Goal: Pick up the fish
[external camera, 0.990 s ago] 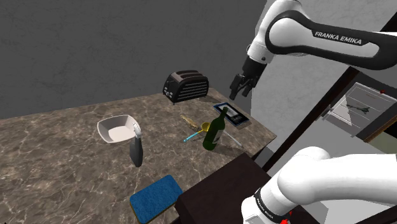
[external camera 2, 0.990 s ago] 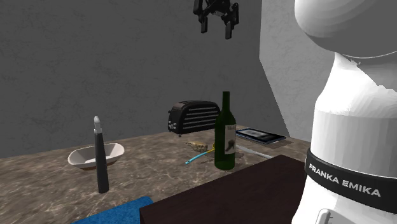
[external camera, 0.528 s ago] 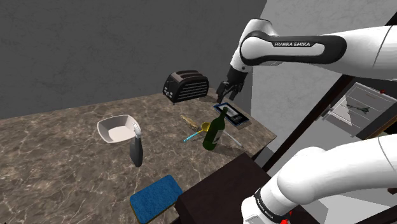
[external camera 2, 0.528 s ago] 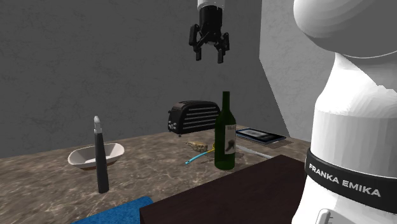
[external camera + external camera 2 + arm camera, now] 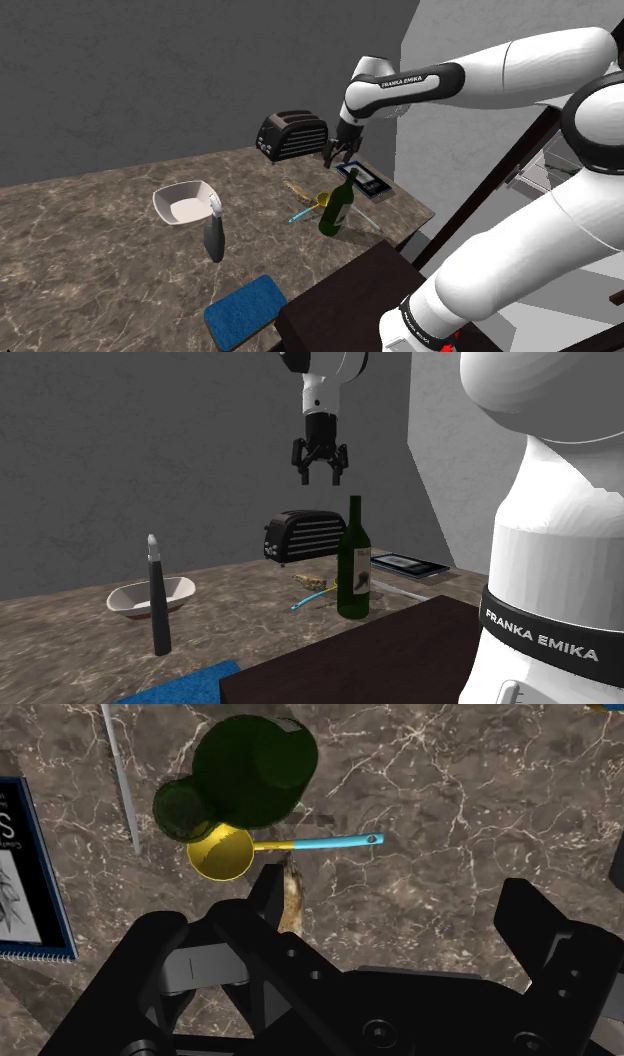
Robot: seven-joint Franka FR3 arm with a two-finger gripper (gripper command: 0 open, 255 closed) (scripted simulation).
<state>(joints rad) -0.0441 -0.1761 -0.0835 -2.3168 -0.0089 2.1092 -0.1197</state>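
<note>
The fish [image 5: 296,188] is a thin yellow-brown shape lying flat on the dark marble counter [image 5: 90,250], between the toaster and the green bottle. The second exterior view has the fish [image 5: 312,582] just left of the bottle. My black gripper [image 5: 338,157] hangs open well above the counter, over the bottle and the toaster's right end; its fingers stand apart [image 5: 319,473]. In the wrist view the fish [image 5: 294,900] lies far below, partly covered by one finger, and the gripper [image 5: 400,919] holds nothing.
A green wine bottle [image 5: 338,205] stands beside a yellow scoop with a blue handle [image 5: 222,852]. A black toaster [image 5: 292,134] sits at the back and a blue-edged book [image 5: 364,180] near the counter's right edge. A white bowl [image 5: 185,203], a grey bottle [image 5: 214,235] and a blue sponge [image 5: 246,310] lie further left.
The gripper has come down and moved to the shoulder view's left, from high beside the wall to above the bottle and fish. It stays open. Nothing on the counter moved.
</note>
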